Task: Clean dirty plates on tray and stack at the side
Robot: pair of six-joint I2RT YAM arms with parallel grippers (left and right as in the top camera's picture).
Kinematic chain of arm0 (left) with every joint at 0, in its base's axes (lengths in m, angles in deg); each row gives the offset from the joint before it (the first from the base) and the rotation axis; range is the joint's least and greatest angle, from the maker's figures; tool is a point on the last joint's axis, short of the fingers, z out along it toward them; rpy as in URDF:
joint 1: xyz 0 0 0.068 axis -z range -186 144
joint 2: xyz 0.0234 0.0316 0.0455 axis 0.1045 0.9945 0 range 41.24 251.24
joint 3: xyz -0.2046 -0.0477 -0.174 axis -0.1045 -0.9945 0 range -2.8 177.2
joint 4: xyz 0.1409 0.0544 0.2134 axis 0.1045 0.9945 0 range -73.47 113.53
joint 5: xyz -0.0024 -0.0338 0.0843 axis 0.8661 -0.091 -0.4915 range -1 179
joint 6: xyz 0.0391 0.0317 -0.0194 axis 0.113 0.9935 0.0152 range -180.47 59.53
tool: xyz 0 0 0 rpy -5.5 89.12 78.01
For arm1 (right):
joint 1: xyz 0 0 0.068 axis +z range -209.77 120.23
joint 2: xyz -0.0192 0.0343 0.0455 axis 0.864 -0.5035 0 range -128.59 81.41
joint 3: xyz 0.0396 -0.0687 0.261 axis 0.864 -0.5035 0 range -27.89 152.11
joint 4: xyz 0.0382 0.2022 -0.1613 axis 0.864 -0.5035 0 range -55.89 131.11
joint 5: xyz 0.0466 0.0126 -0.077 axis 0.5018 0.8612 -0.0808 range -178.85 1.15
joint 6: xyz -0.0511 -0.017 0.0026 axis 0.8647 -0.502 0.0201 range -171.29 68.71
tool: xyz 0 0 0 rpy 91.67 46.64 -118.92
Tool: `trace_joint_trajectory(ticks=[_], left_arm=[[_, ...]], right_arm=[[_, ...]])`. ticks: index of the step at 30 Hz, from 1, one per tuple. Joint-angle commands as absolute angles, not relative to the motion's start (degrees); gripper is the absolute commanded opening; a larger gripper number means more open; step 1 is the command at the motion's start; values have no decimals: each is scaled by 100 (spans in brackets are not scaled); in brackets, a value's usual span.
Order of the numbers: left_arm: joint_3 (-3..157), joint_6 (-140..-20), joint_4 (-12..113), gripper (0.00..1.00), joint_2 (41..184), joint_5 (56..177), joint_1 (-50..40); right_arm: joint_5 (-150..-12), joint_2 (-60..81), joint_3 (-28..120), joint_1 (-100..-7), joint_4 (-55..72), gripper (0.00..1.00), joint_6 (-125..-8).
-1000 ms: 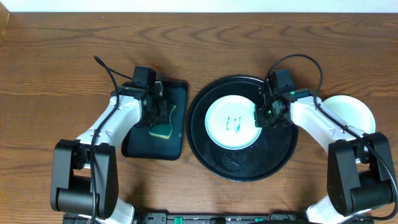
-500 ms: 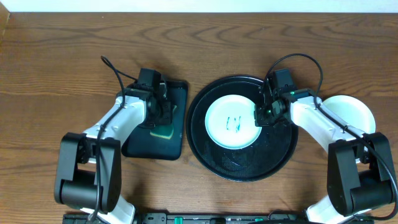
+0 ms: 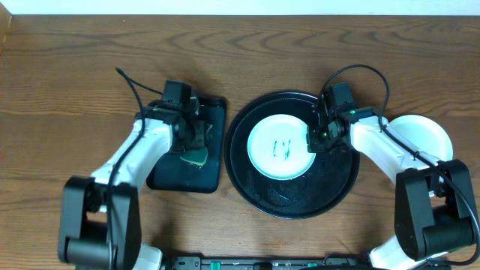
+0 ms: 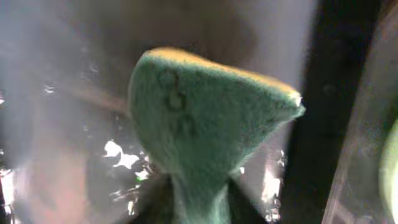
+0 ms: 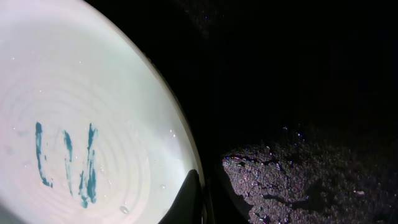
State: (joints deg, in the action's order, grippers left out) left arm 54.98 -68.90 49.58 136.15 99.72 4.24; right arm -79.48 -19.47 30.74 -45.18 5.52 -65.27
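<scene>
Overhead: left fingers (image 3: 192, 137) pinch a sponge (image 3: 197, 157) above the small tray (image 3: 169, 176). Right fingers (image 3: 318, 139) sit at the scribbled plate's (image 3: 262, 161) rim on the round tray (image 3: 300, 201). The worktop (image 3: 75, 67) is brown.
Left wrist: the sponge is squeezed narrow.
Right wrist: droplets on the plate; whether the fingers grip it, I cannot tell.

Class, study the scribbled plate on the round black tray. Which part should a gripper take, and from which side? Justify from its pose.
Pinch the scribbled plate by its thin raised rim at the right edge, coming from the right. It lies flat on the round black tray, too wide to span, and the right gripper sits there, closed on that rim. The left gripper holds a sponge.
</scene>
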Motion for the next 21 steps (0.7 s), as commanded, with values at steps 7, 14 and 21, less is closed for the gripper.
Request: trace_joint_trajectory(ticks=[7,14,21], left_arm=[[5544,-6844,5072,49,13524,9943,438],[5411,-6890,4875,48,13576,9950,448],[5046,-6890,4362,48,13635,9996,448]], right_arm=[[-8046,-1998,3044,-4509,535,1,-6450],[-8046,-1998,3044,-4509,539,1,-6450],[-8046,-1998,3044,-4509,537,1,-6450]])
